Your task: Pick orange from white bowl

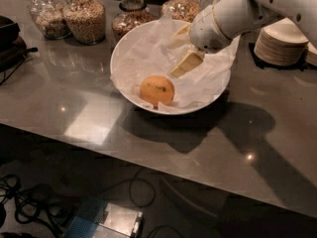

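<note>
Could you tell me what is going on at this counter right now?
A robot arm reaches in from the right, and its gripper hovers inside the white bowl, fingers apart and holding nothing. The orange lies on crumpled paper at the bowl's front, just below and to the left of the gripper, not yet touched. Jars stand behind the bowl, and a stack of plates sits to the right.
</note>
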`<state>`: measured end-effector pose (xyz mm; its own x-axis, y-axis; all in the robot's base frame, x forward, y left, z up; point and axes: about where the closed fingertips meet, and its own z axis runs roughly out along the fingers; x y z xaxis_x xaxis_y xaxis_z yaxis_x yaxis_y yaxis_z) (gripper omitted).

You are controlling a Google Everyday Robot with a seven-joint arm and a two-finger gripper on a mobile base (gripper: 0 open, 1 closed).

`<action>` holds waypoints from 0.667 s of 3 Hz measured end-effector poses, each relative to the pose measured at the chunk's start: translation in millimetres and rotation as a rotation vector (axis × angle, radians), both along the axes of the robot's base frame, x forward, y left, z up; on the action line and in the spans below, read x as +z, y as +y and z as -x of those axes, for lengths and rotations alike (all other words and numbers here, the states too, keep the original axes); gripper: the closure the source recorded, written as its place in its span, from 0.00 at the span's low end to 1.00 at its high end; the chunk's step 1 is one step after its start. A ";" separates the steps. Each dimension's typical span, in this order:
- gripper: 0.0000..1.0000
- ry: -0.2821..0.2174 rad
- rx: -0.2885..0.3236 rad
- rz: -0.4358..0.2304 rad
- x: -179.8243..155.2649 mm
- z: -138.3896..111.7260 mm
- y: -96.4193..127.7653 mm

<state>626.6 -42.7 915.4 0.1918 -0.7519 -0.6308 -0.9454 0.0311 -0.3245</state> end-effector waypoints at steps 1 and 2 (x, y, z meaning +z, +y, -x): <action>0.65 0.000 0.000 0.000 0.0 0.0 0.0; 0.76 0.056 0.026 0.049 -4.6 4.1 9.2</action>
